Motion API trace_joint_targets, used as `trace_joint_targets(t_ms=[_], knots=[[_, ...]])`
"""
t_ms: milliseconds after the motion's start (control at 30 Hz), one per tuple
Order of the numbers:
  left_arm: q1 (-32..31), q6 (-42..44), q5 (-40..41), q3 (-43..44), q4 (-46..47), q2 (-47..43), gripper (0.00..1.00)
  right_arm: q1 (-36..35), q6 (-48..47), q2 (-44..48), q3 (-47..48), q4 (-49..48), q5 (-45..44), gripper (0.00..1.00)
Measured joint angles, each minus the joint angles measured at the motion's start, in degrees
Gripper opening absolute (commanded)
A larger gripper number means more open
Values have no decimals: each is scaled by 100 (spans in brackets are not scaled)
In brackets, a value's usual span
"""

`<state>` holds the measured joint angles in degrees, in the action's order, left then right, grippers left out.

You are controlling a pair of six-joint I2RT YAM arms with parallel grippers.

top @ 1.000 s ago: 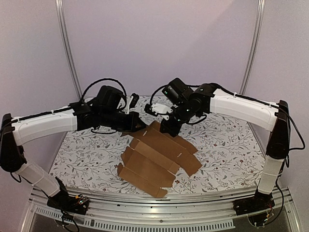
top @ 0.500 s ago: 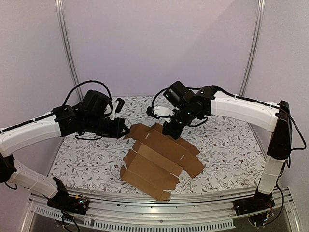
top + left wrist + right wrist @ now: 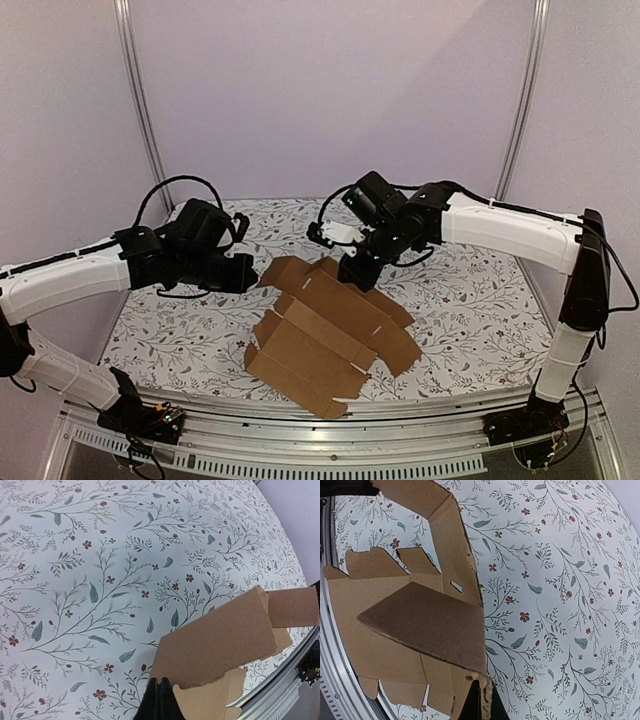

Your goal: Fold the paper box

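paper box (image 3: 325, 335) lay mid-scene on the bench (image 3: 470, 300), a mostly flat creased sheet with its far panels lifted. right pincer (image 3: 481, 700) was clamped on the raised far panel's edge. left pincer (image 3: 159, 700) was closed at the far-left flap's corner; grip there not confirmed. judged step: first wall folds, early. next move: turn the held panel over its crease without dragging the sheet.

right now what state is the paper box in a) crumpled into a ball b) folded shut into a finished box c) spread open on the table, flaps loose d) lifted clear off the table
c: the paper box lies spread open on the floral table, its flaps and tabs unfolded.
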<state>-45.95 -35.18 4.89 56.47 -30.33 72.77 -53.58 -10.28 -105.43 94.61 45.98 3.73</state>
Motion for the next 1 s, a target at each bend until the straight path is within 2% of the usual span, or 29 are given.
trace_joint_targets(t_ms=[200, 400, 700, 867, 1000], knots=[[0, -13, 332, -11, 166, 2, 0, 0, -4, 221, -356, -133, 240, 0], [0, -11, 328, -4, 415, 267, 0, 0, 0, 444, -737, -247, 372, 0], [2, 74, 326, 236, 146, 168, 0, -2, 151, 551, -824, -282, -28, 0], [2, 133, -42, 275, -11, -262, 0, -2, 247, 551, -822, -293, -313, 0], [2, 208, -767, 278, -15, -452, 0, -2, 280, 551, -820, -302, -450, 0]])
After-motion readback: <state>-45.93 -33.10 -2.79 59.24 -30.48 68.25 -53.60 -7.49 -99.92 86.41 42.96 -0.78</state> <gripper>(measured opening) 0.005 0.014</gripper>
